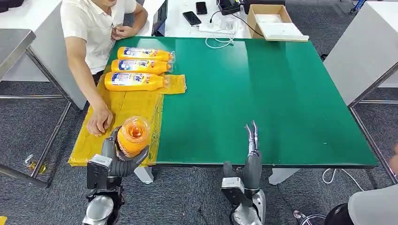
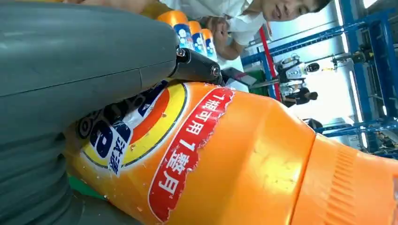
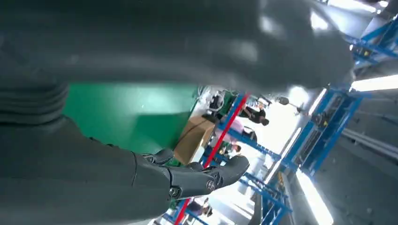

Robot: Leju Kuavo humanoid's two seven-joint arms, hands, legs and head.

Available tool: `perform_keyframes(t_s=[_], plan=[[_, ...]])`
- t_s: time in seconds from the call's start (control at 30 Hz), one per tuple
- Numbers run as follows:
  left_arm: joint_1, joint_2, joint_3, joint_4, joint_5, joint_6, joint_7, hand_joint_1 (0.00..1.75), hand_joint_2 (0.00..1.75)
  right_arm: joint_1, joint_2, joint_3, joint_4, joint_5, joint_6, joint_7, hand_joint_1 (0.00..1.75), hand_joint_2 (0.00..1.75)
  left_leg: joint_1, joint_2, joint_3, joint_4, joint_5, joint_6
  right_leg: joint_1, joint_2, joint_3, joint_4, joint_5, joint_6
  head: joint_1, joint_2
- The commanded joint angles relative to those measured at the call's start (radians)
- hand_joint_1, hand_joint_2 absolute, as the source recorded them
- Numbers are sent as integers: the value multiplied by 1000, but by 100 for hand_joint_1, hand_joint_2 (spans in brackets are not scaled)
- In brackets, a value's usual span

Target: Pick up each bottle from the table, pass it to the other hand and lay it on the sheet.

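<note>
My left hand (image 1: 121, 157) grips an orange bottle (image 1: 133, 136) upright, cap toward the camera, above the near end of the yellow sheet (image 1: 122, 108). Up close the bottle (image 2: 225, 159) shows its blue-and-red label, with my left hand (image 2: 70, 93) wrapped around it. Three more orange bottles (image 1: 141, 68) lie side by side on the sheet's far end. My right hand (image 1: 252, 150) stands empty at the table's front edge, fingers straight and pointing away; its fingers (image 3: 202, 178) show spread over the green table (image 3: 126, 112).
A person in a white shirt (image 1: 94, 28) sits at the table's left, one hand (image 1: 99, 119) resting on the sheet near my held bottle. The green table (image 1: 263, 93) stretches right. Beyond it lie a cardboard box (image 1: 274, 21), phones and cables.
</note>
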Motion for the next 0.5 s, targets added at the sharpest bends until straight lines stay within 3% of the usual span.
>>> perform_keyframes(t_s=[0.03,0.1,0.23,0.3,0.5], plan=[[-130,60,-14,174,-372,171,80,175,175,-9,11,-51,-21,-26,28,-1,0,0,0,-1,2,-1,0,-1,0,-2,2,-1,-1,-1,0,0],[-251,51,1,400,-551,216,157,175,175,-42,24,-26,14,-21,42,-1,0,0,0,-1,4,-2,0,-1,0,-2,3,-1,-1,-2,0,0],[-438,8,27,744,-707,257,183,175,175,-103,37,13,81,-25,58,-1,0,0,0,-2,2,-2,2,-1,0,-2,3,-1,1,-1,0,0],[-507,2,5,863,-793,275,213,175,175,-122,39,33,105,-24,58,-1,0,0,0,0,3,-1,3,-1,0,-1,3,0,1,-2,0,0],[-630,-17,-15,1029,-868,143,310,175,175,-129,43,57,130,-43,68,-1,0,0,1,0,3,-1,4,-2,1,-1,3,0,3,-4,0,0]])
